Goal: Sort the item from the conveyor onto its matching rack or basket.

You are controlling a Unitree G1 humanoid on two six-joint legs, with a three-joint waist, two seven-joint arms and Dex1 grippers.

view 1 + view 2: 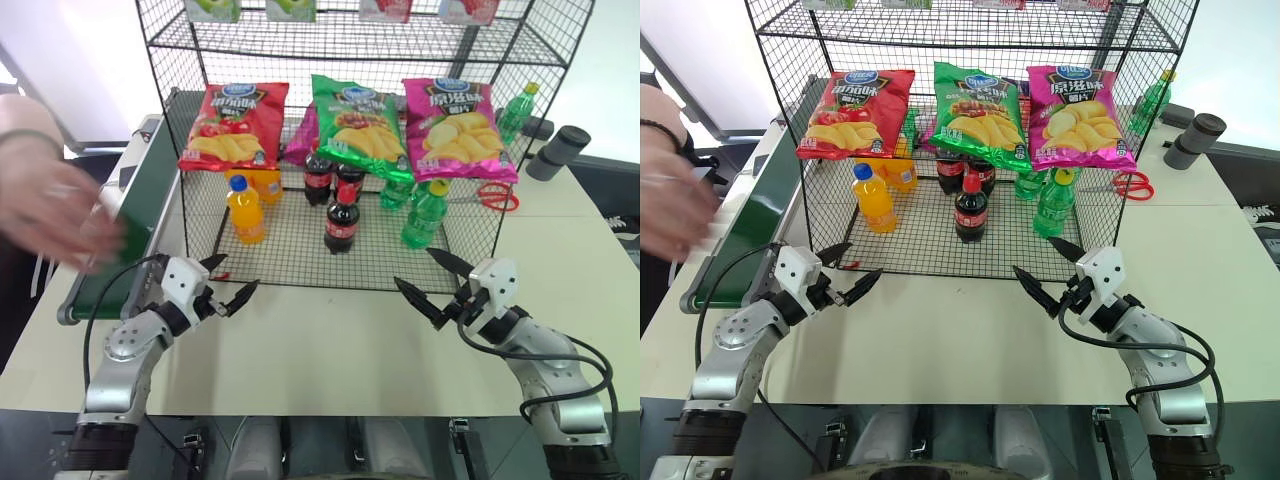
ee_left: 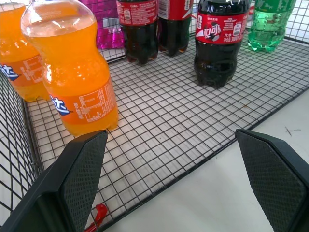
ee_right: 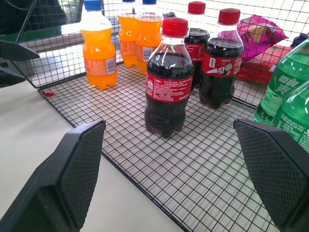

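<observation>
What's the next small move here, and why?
Probably hold and wait: both the left gripper and the right gripper are open and empty, three cola bottles already stand in the rack, and a person's hand is over the conveyor.

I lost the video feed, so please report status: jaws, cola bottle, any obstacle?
Left gripper and right gripper: jaws open, empty. Front cola bottle upright on rack floor. Person's hand over conveyor.

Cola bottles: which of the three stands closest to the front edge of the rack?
The lone cola bottle standing ahead of the other two, which sit side by side further back under the green chip bag.
</observation>
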